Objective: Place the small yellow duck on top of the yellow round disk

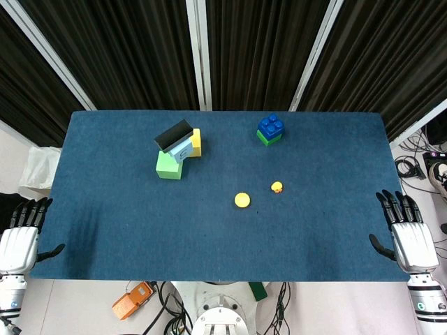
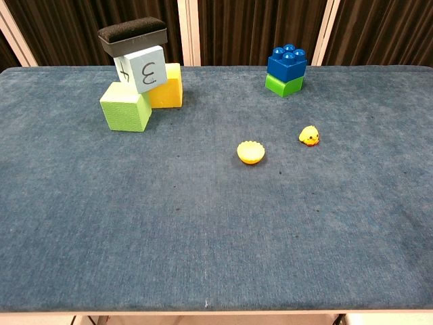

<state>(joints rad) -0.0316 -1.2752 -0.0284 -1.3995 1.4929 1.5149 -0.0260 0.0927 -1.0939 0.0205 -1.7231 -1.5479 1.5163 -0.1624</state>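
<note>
A small yellow duck (image 1: 277, 187) (image 2: 310, 136) sits on the blue table cloth, right of centre. The yellow round disk (image 1: 242, 200) (image 2: 250, 152) lies a short way to its left and nearer the front, apart from it. My left hand (image 1: 21, 237) rests off the table's front left corner, fingers spread, holding nothing. My right hand (image 1: 408, 234) is at the front right edge, fingers spread and empty as well. Neither hand shows in the chest view.
A stack of blocks stands at the back left: a green cube (image 1: 168, 166) (image 2: 126, 106), a yellow cube (image 2: 166, 86), a light blue numbered cube (image 2: 143, 68) and a black eraser-like block (image 2: 132, 34) on top. A blue brick on a green brick (image 1: 269, 130) (image 2: 286, 70) stands behind the duck.
</note>
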